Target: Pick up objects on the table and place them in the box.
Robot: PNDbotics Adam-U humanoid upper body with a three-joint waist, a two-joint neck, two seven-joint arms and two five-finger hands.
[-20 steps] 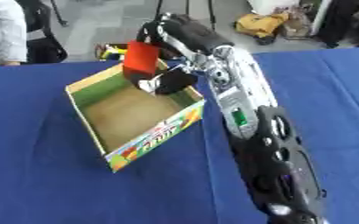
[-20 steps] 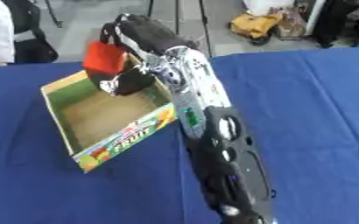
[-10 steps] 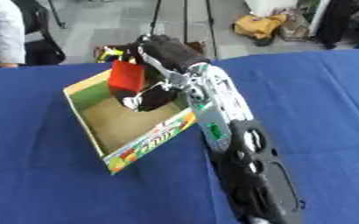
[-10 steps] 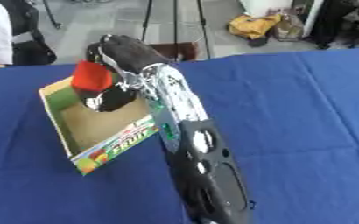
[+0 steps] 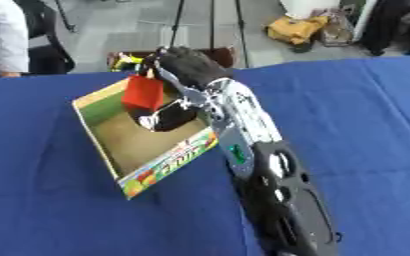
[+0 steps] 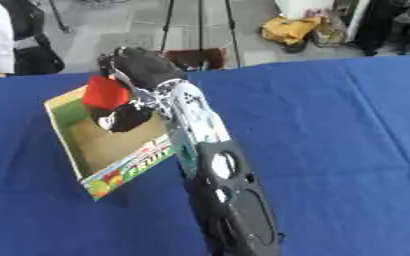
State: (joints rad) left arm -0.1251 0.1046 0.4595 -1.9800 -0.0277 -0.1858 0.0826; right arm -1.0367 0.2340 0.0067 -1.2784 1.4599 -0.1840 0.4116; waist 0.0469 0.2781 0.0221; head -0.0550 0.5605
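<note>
Right hand (image 5: 184, 67) grips the red block (image 5: 144, 93) over the box (image 5: 174, 153); I see open floor toward seven o'clock, directly beneath.

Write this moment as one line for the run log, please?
stage: placing | right hand: fingers curled on red block, over open fruit box | block: not yet released | left hand: not in view | surface: blue table

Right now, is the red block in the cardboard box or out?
Out: red block held by the right robot hand above the open cardboard box.
</note>
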